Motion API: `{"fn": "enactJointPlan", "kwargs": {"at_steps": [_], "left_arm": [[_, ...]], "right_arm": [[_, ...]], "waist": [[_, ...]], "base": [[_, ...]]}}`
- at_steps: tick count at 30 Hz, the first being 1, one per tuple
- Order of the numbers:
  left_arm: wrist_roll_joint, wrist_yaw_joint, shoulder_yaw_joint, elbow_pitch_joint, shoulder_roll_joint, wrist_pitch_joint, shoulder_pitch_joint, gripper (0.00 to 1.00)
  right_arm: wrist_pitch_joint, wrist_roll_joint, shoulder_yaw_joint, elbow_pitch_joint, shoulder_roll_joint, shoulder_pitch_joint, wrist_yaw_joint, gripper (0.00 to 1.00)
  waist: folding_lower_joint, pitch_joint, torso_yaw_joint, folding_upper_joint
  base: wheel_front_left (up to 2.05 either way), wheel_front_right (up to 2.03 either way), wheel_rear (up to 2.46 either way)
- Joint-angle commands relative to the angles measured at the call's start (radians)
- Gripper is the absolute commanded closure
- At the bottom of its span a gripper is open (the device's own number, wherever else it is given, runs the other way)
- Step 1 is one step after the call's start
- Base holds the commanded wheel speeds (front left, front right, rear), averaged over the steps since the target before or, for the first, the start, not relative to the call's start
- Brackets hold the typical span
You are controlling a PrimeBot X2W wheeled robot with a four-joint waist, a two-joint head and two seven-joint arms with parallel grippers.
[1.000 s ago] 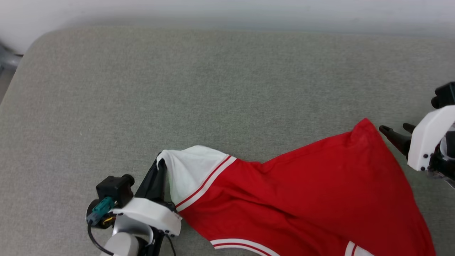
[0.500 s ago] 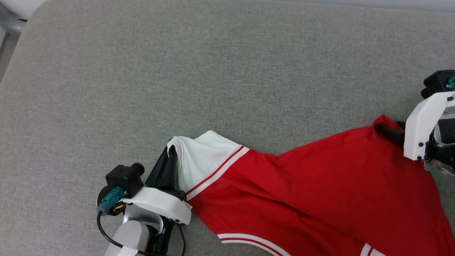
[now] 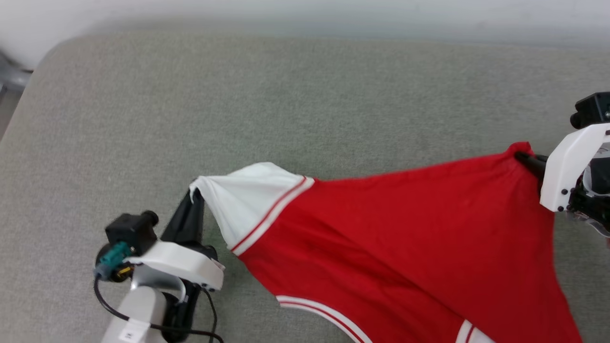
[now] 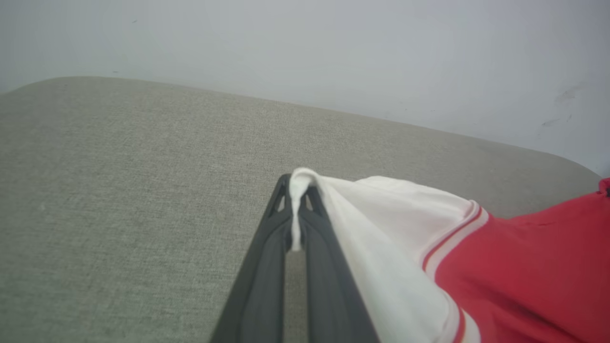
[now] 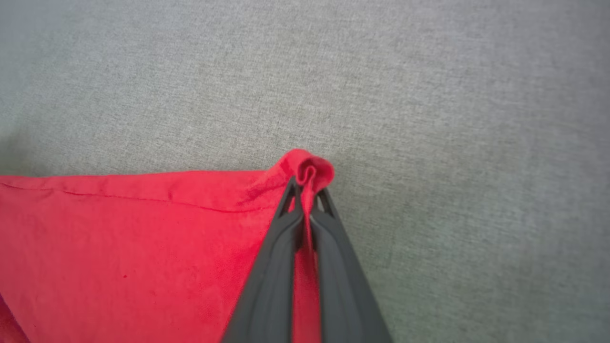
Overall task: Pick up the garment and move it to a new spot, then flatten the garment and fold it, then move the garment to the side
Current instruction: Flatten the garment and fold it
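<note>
L tool [image 4: 298,185] clamped on garment [image 3: 405,247] sleeve [image 4: 381,214], R tool [image 5: 307,189] clamped on hem corner [image 5: 310,164]

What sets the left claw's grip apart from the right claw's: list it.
The left claw pinches the white sleeve of the garment; the right claw pinches a red hem corner. In the head view the left claw sits lower left, the right claw far right. Both are shut, cloth stretched between.

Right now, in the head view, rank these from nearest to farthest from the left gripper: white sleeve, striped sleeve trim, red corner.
1. White sleeve: in the jaws of the left gripper.
2. Striped sleeve trim: just to its right.
3. Red corner: far right, held by the right gripper.
</note>
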Motion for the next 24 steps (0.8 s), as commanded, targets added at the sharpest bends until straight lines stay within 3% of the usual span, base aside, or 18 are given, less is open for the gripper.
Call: {"fn": "enactJointPlan", "kwargs": {"at_steps": [1,14,22,24], "left_arm": [[-0.010,-0.006,0.013,-0.001,0.016,0.002,-0.025,1.00],[-0.013,-0.022,0.024,0.093,0.126,0.106,-0.276,1.00],[-0.005,-0.015,0.037,0.208,0.184,0.182,-0.555,1.00],[0.012,0.002,0.047,0.264,0.218,0.198,-0.714,1.00]], "right_arm": [[-0.022,-0.008,-0.005,0.008,-0.002,-0.008,-0.001,1.00],[-0.247,-0.119,-0.055,0.109,0.067,-0.090,-0.001,1.00],[-0.378,-0.207,-0.113,0.172,0.110,-0.287,-0.001,1.00],[-0.437,-0.257,-0.135,0.195,0.127,-0.419,-0.001,1.00]], "waist": [[-0.0001,-0.048,-0.036,0.0000],[-0.0001,-0.142,-0.135,0.0000],[-0.0001,-0.077,-0.175,0.0000],[-0.0001,-0.020,-0.189,0.0000]], "base": [[0.00,0.00,0.00],[0.00,0.00,0.00],[0.00,0.00,0.00],[0.00,0.00,0.00]]}}
